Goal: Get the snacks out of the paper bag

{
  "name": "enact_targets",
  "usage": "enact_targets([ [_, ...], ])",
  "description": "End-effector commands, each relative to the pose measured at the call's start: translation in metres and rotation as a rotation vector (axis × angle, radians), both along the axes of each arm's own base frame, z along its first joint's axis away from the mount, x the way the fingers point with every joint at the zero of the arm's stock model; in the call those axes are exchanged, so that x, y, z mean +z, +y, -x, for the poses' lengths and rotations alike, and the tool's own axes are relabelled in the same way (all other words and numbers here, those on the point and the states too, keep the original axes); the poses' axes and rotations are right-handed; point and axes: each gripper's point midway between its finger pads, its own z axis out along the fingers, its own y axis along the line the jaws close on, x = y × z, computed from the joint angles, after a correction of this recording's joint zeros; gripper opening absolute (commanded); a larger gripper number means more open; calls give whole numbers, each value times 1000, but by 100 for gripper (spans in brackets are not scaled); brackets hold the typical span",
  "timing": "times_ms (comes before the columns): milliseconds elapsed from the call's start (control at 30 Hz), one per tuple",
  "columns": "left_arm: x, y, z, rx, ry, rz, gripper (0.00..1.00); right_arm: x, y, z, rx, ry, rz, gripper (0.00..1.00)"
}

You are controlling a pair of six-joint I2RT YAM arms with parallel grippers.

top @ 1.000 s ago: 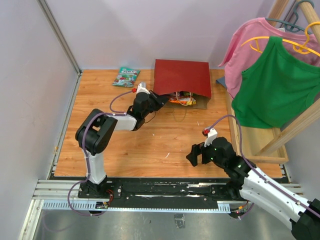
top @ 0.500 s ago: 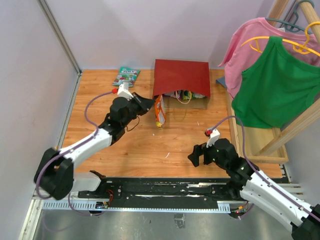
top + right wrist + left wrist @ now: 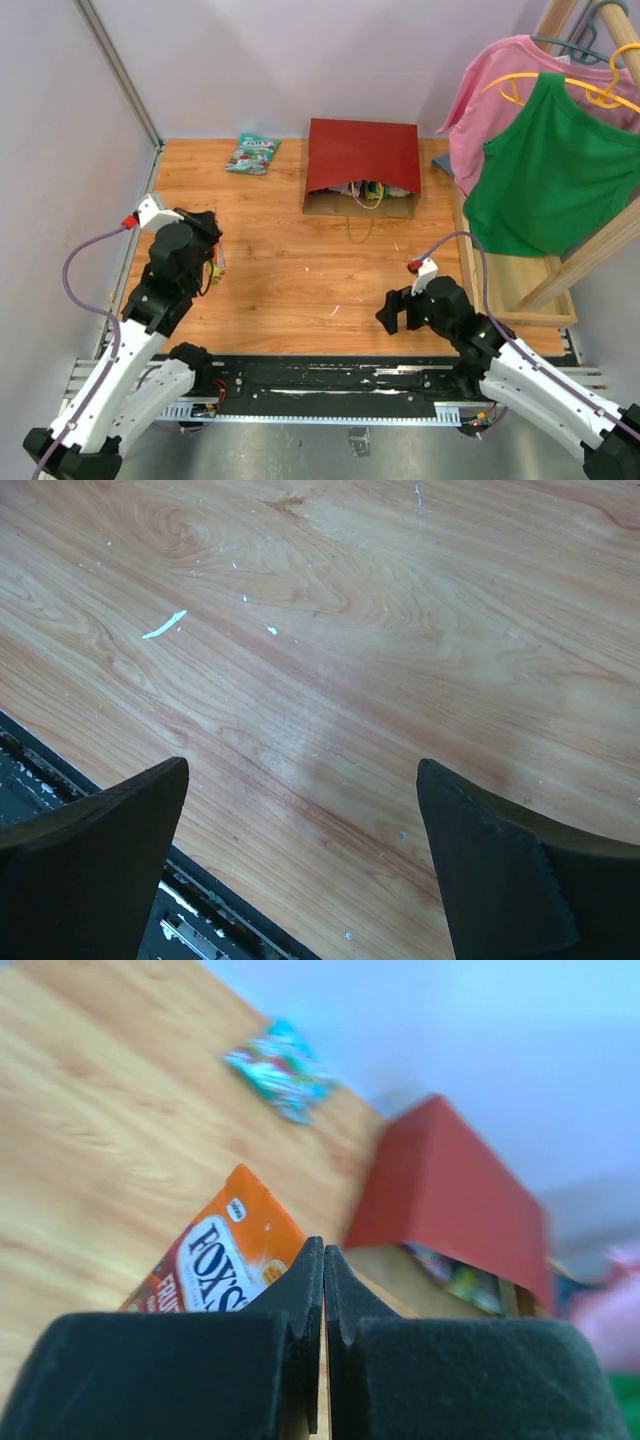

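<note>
1. I'm seeing the left gripper [image 3: 211, 262] [image 3: 323, 1260] with its fingers pressed together, pinching the orange packet [image 3: 216, 270] [image 3: 222, 1260] by its edge. It is sitting well left of the paper bag [image 3: 362, 160] [image 3: 440, 1195] and nearer the arm bases.
2. That packet is hanging clear of the wood.
3. The right gripper [image 3: 392, 310] [image 3: 300, 790] is hanging spread wide over bare wood, gripping nothing, well in front of the bag and slightly right of it.
4. The bag is lying flat on the table [image 3: 300, 270], dark red side up, with its mouth facing the arms.
5. More packets [image 3: 368, 189] are showing in the mouth, inside the bag.
6. The teal packet [image 3: 252, 154] [image 3: 283, 1068] is lying on the table just left of the bag, apart from it.
7. A pink shirt [image 3: 500, 70] and a green shirt [image 3: 550, 170] are hanging on a wooden rack [image 3: 590, 250] right of the bag.
8. A pale wall [image 3: 300, 60] is standing behind the bag.
</note>
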Motion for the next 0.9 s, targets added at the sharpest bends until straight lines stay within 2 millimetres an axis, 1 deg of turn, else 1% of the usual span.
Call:
enact_targets([
  [0, -28, 63, -9, 277, 183, -112, 1, 3, -4, -4, -31, 1, -2, 98],
  [67, -30, 86, -18, 354, 224, -117, 0, 3, -4, -3, -28, -1, -5, 98],
  [133, -26, 110, -23, 443, 240, -123, 1, 4, -3, -3, -24, -8, -12, 98],
  [200, -17, 136, -24, 550, 248, -172, 1, 4, -2, -3, -19, -11, -17, 98],
  [300, -1, 160, -28, 651, 238, -245, 1, 3, 0, -4, -16, -5, -16, 98],
  [367, 2, 169, -34, 684, 229, -266, 0, 1, 2, -4, -7, -1, -17, 98],
  [567, -9, 182, -56, 694, 255, -269, 0, -1, 7, -4, 12, 13, -17, 98],
  [633, -15, 181, -63, 666, 282, -263, 0, -2, 8, -4, 17, 16, -17, 98],
  [700, -34, 177, -68, 613, 324, -238, 2, -2, 8, -4, 19, 14, -19, 98],
  [767, -68, 175, -69, 526, 381, -160, 21, -3, 8, -4, 18, 16, -16, 98],
  [800, -90, 177, -67, 489, 414, -103, 36, -5, 8, -4, 16, 21, -14, 98],
  [833, -111, 181, -62, 460, 444, -38, 56, -5, 8, -4, 15, 24, -13, 98],
  [867, -134, 184, -54, 435, 474, 25, 80, -6, 8, -3, 16, 30, -12, 98],
])
